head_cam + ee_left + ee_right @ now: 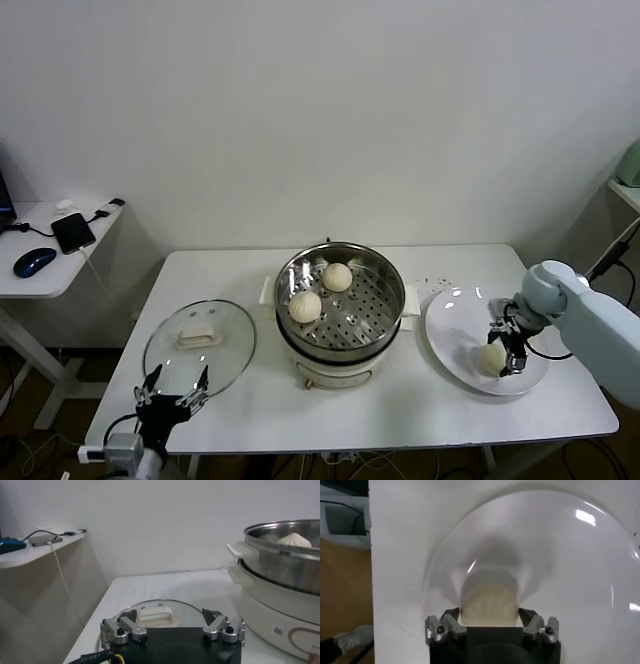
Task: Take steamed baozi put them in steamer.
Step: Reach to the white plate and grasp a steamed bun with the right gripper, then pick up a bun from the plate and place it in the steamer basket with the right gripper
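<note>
Stainless steel caught the light at the middle of the white tabletop (400, 400), where the steamer (340, 305) sat on its white electric base. Two steamed baozi lay on its perforated tray, one (305, 306) toward the front left and the other (338, 277) just behind it toward the back, apart from each other.

To the right of the steamer lay a flat white plate (450, 325). A third baozi (490, 357) rested on it, near its front right. The right end effector (506, 350) was down on the plate around that bun, a finger on either side of it; in the right wrist view the bun (489, 605) filled the gap between the fingers (445, 627). Whether the fingers had clenched onto it or merely stood beside it I could not tell.

Left of the steamer a round glass lid (200, 345) with a cream handle lay flat on the tabletop. The left end effector (172, 392) hovered at the front left edge, just in front of the lid, its fingers spread wide and holding nothing.

On a side shelf (50, 270) to the far left lay a blue mouse (34, 261) and a dark phone (73, 232).
</note>
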`<state>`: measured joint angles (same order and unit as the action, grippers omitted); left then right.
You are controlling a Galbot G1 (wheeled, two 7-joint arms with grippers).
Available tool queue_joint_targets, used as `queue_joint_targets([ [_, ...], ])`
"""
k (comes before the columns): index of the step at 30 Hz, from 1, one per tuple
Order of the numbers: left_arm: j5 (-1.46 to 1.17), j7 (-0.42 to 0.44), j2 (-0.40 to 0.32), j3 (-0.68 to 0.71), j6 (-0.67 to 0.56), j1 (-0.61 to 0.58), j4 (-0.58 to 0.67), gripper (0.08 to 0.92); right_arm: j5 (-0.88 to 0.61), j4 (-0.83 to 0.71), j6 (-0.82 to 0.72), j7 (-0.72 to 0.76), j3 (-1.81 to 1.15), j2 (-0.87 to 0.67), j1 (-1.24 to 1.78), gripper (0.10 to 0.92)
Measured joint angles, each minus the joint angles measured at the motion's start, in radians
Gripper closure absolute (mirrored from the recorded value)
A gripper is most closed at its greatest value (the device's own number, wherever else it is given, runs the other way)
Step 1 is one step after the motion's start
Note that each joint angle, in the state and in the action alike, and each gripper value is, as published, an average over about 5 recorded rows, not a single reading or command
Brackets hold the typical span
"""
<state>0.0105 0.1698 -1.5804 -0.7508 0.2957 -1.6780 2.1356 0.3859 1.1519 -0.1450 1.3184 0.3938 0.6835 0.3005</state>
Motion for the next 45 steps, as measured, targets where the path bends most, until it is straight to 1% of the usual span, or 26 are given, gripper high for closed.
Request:
queue_joint_targets([
  [3, 0.0, 0.0, 0.0, 0.001, 0.001, 0.003, -0.002, 0.177, -0.005, 0.001, -0.001, 0.0, 0.0, -0.003, -0.004, 0.439],
  [6, 0.0, 0.0, 0.0, 0.003, 0.001, 0.006, -0.004, 0.177, -0.014, 0.005, -0.005, 0.0, 0.003, -0.009, -0.012, 0.506],
  [10, 0.0, 0.0, -0.001, 0.007, 0.001, 0.012, -0.006, 0.177, -0.032, 0.016, -0.014, 0.005, 0.014, -0.02, -0.032, 0.547],
  [16, 0.001, -0.002, -0.004, 0.012, 0.0, 0.022, -0.006, 0.177, -0.095, 0.047, -0.038, 0.02, 0.079, -0.043, -0.132, 0.552],
  [22, 0.018, -0.007, -0.006, 0.011, -0.006, 0.035, -0.011, 0.177, -0.213, 0.064, -0.069, 0.042, 0.241, -0.028, -0.354, 0.55],
  [26, 0.034, -0.014, -0.008, 0.01, -0.013, 0.042, -0.012, 0.177, -0.314, 0.056, -0.088, 0.063, 0.377, 0.024, -0.543, 0.55],
  [32, 0.053, -0.023, -0.014, 0.011, -0.02, 0.049, -0.007, 0.177, -0.476, 0.023, -0.086, 0.096, 0.554, 0.15, -0.788, 0.546],
  [35, 0.061, -0.028, -0.017, 0.012, -0.025, 0.05, -0.004, 0.177, -0.566, 0.006, -0.04, 0.105, 0.635, 0.222, -0.872, 0.534],
  [39, 0.071, -0.033, -0.023, 0.016, -0.031, 0.046, 0.002, 0.177, -0.664, -0.001, 0.081, 0.103, 0.737, 0.314, -0.946, 0.525],
  [42, 0.075, -0.035, -0.027, 0.018, -0.033, 0.042, 0.009, 0.177, -0.694, 0.001, 0.194, 0.089, 0.797, 0.373, -0.977, 0.525],
  [45, 0.076, -0.036, -0.028, 0.018, -0.033, 0.037, 0.016, 0.177, -0.683, 0.008, 0.319, 0.063, 0.841, 0.424, -0.991, 0.525],
])
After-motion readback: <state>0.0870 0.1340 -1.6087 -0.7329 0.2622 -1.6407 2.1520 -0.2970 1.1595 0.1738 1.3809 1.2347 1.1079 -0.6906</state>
